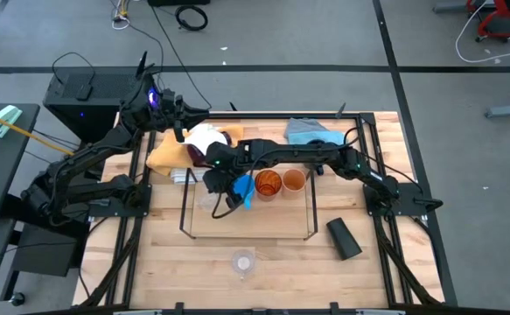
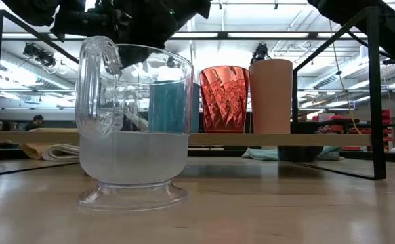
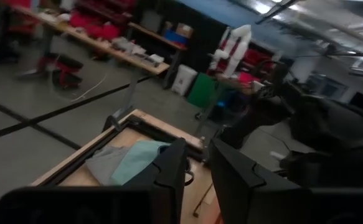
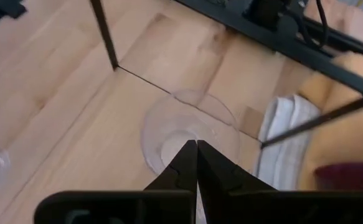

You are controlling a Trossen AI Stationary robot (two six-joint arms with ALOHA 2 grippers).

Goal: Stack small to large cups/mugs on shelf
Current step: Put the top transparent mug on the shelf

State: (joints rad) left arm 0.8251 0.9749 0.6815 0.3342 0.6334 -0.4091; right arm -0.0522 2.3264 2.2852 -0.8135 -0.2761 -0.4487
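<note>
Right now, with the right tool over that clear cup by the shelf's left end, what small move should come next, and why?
Probably open the right tool. It hangs shut just above the clear cup at the shelf's left edge, near the blue mug, and while shut it cannot take the rim.
</note>
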